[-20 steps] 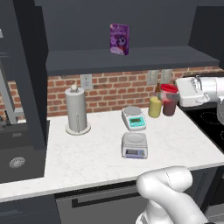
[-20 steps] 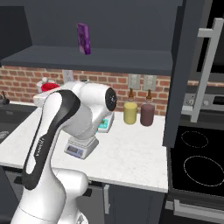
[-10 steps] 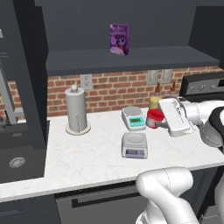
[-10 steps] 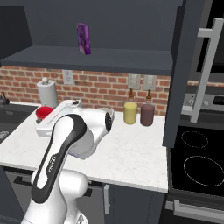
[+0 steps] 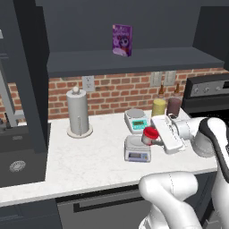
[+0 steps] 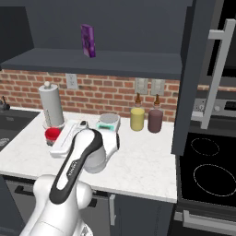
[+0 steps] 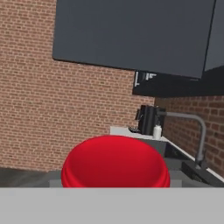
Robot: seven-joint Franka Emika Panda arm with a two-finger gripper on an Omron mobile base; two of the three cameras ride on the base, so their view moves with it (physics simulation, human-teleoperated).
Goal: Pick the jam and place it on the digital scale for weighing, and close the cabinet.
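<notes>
The white arm reaches level over the counter (image 5: 89, 152), its gripper (image 5: 151, 137) closed on the jam (image 5: 150, 133), a small red jar held out sideways at the end of the hand. In the left base view the jam hangs just above the right rear corner of the grey scale (image 5: 137, 149), which sits on the marble top with its display facing the front edge. The right base view shows the jam (image 6: 52, 134) in front of the paper-towel roll (image 6: 51, 105), with the scale hidden behind the arm. From the hand camera the jam (image 7: 115, 164) looms large and red at the bottom, a brick wall, a dark cabinet box and a sink faucet (image 7: 192, 131) beyond it.

Behind the scale stands a white scale (image 5: 137, 119) with a teal front; to the scale's right rear are a yellow canister (image 5: 158, 107) and a dark maroon one (image 5: 173, 106). Well above the scale, a purple box (image 5: 122, 39) stands on the shelf of the cabinet (image 5: 134, 62), whose door (image 6: 193, 78) stands open at the right.
</notes>
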